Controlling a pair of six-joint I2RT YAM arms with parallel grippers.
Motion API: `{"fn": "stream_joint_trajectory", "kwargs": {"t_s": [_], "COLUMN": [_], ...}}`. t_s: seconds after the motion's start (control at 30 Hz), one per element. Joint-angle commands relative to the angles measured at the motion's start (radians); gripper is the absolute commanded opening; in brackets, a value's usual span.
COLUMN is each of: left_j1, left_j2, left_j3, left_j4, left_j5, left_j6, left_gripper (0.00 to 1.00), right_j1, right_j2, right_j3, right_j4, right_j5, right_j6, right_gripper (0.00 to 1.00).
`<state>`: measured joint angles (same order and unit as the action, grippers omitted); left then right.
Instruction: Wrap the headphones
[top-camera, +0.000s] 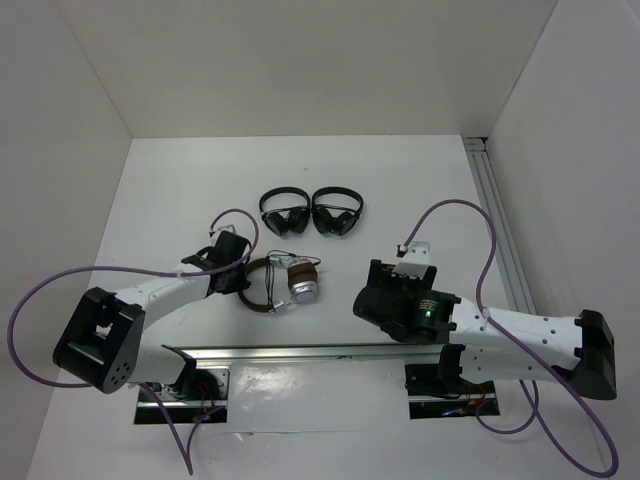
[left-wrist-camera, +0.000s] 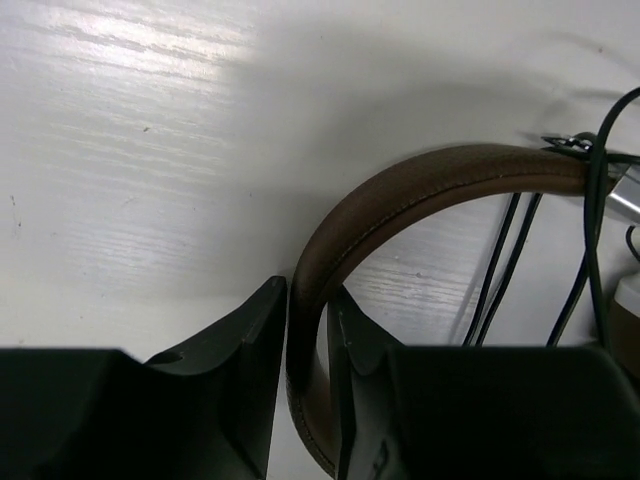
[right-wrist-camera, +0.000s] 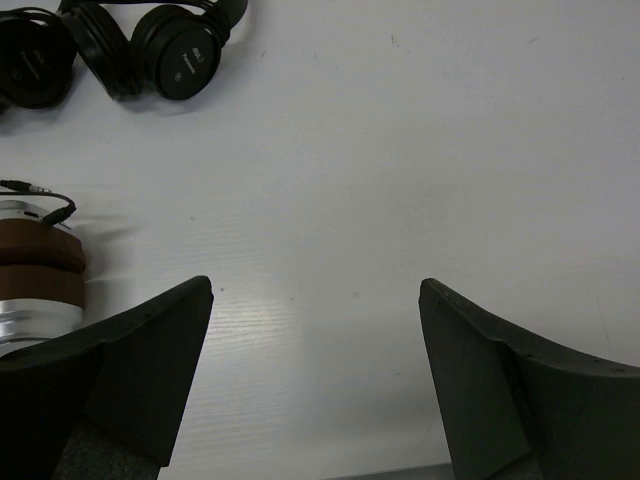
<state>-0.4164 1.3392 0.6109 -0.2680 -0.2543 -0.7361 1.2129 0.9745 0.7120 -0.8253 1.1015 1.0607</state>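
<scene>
Left hand clamped on headphones; right hand spread wide

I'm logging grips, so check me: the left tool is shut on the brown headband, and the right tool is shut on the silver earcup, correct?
One error: the right tool is open, apart from the silver earcup, holding nothing; the right wrist view shows it. The left tool is indeed shut on the brown headband.

built from white links with blocky black joint housings, left arm and right arm alike. trailing thin purple cables in loose loops. showing a small green light on the right wrist. ending in dark, matte, wedge-shaped fingers.
</scene>
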Motion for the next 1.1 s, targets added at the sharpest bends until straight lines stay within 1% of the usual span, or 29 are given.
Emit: {"fn": "stream_joint_trajectory", "kwargs": {"t_s": [0.0, 0.03, 0.1, 0.2, 0.23, 0.27, 0.3, 0.33, 0.37, 0.4, 0.43, 0.5, 0.53, 0.6, 0.63, 0.7, 0.73, 0.8, 0.83, 0.87, 0.9, 0.97, 1.0, 1.07], "left_j1": [0.011, 0.002, -0.007, -0.016, -0.016, -0.016, -0.016, -0.016, -0.028, -0.028, -0.039, -0.039, -0.039, -0.051, -0.051, -0.087, -0.097, -0.12, -0.121, -0.121, -0.121, -0.121, -0.121, -0.121], "left_j2": [0.008, -0.011, -0.041, -0.095, -0.106, -0.118, -0.148, -0.169, -0.188, -0.211, -0.254, -0.285, -0.297, -0.31, -0.322, -0.399, -0.432, -0.509, -0.585, -0.621, -0.679, -0.722, -0.741, -0.793], "left_j3": [0.052, 0.052, 0.043, 0.043, 0.052, 0.052, 0.062, 0.072, 0.072, 0.081, 0.093, 0.093, 0.122, 0.157, 0.191, 0.223, 0.251, 0.274, 0.286, 0.311, 0.325, 0.375, 0.394, 0.44], "left_j4": [0.044, 0.032, 0.032, 0.032, 0.009, -0.002, -0.011, -0.011, -0.043, -0.059, -0.074, -0.105, -0.123, -0.19, -0.254, -0.325, -0.386, -0.434, -0.456, -0.479, -0.526, -0.588, -0.647, -0.692], "left_j5": [-0.005, -0.005, -0.005, -0.005, -0.005, -0.005, 0.004, 0.004, 0.004, -0.009, -0.01, -0.031, -0.046, -0.075, -0.086, -0.126, -0.135, -0.135, -0.144, -0.135, -0.135, -0.144, -0.145, -0.122], "left_j6": [0.0, 0.0, -0.011, -0.02, -0.02, -0.02, -0.02, -0.031, -0.031, -0.057, -0.057, -0.066, -0.066, -0.077, -0.077, -0.086, -0.098, -0.098, -0.07, -0.05, -0.031, 0.015, 0.026, 0.059], "left_gripper": [0.36, 0.36, 0.42, 0.45, 0.45, 0.55, 0.57, 0.65, 0.87, 0.91, 0.99, 0.99, 0.99, 0.99, 0.99, 0.99, 0.99, 0.99, 0.99, 0.99, 0.99, 0.99, 0.99, 0.99], "right_j1": [-0.003, -0.003, -0.003, -0.003, -0.003, -0.003, -0.003, 0.013, 0.013, 0.028, 0.037, 0.048, 0.048, 0.048, 0.057, 0.057, 0.057, 0.057, 0.057, 0.057, 0.057, 0.057, 0.057, 0.057], "right_j2": [-0.025, -0.025, -0.036, -0.046, -0.046, -0.057, -0.057, -0.066, -0.075, -0.076, -0.076, -0.085, -0.085, -0.085, -0.085, -0.095, -0.096, -0.096, -0.096, -0.096, -0.096, -0.105, -0.12, -0.161], "right_j3": [0.0, 0.0, 0.0, 0.009, 0.029, 0.029, 0.044, 0.064, 0.073, 0.084, 0.095, 0.127, 0.138, 0.178, 0.193, 0.243, 0.262, 0.334, 0.358, 0.383, 0.441, 0.489, 0.527, 0.555], "right_j4": [0.045, 0.045, 0.045, 0.045, 0.045, 0.034, 0.016, 0.006, 0.006, -0.02, -0.029, -0.057, -0.057, -0.069, -0.081, -0.09, -0.1, -0.133, -0.158, -0.182, -0.217, -0.302, -0.326, -0.382], "right_j5": [0.004, 0.004, -0.006, -0.015, -0.028, -0.028, -0.028, -0.037, -0.037, -0.037, -0.037, -0.037, -0.037, -0.067, -0.078, -0.114, -0.126, -0.161, -0.176, -0.187, -0.187, -0.2, -0.228, -0.241], "right_j6": [-0.01, -0.01, -0.01, -0.028, -0.039, -0.039, -0.039, -0.039, -0.039, -0.039, -0.039, -0.039, -0.039, -0.065, -0.08, -0.105, -0.148, -0.18, -0.232, -0.244, -0.245, -0.245, -0.254, -0.265], "right_gripper": [0.91, 0.91, 0.91, 0.91, 0.91, 0.91, 0.92, 0.99, 1.0, 1.0, 1.0, 1.0, 1.0, 1.0, 1.0, 1.0, 1.0, 1.0, 1.0, 1.0, 1.0, 1.0, 1.0, 1.0]}}
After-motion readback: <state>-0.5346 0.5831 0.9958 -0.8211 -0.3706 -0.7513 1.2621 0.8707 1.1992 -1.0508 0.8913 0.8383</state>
